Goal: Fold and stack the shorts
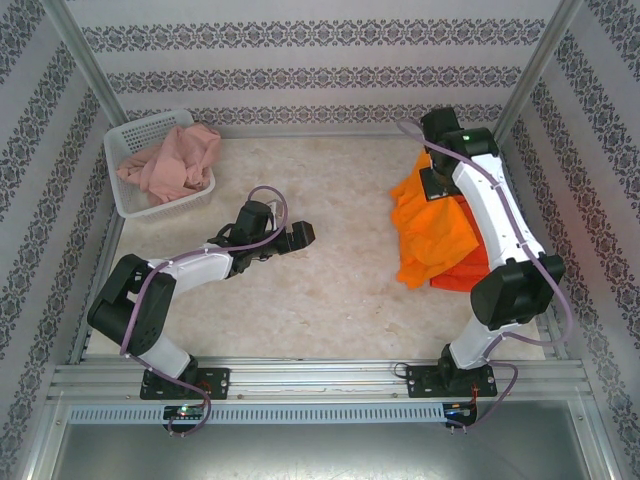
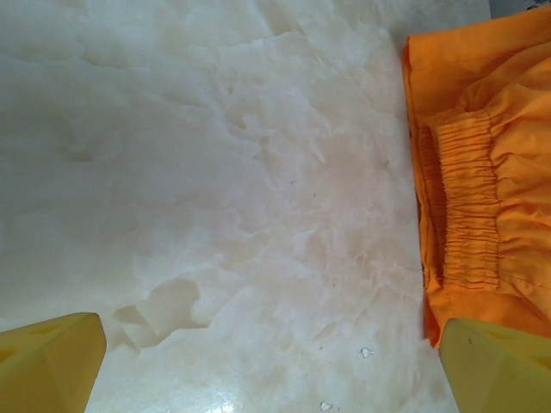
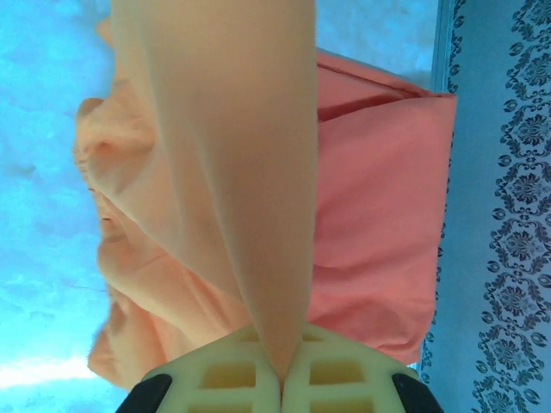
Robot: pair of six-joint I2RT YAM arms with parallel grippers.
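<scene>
My right gripper (image 3: 280,379) pinches a fold of the soft bright orange cloth shorts (image 1: 428,228), fingers pressed together on it, at three o'clock on the pale marbled table (image 1: 340,300), over the flat red-orange cloth shorts (image 1: 462,274). My left gripper (image 2: 275,353) hangs near the centre, fingers spread wide, holding nothing. At ten o'clock the white plastic mesh basket (image 1: 128,138) holds the crumpled dusty pink cloth shorts (image 1: 175,162).
</scene>
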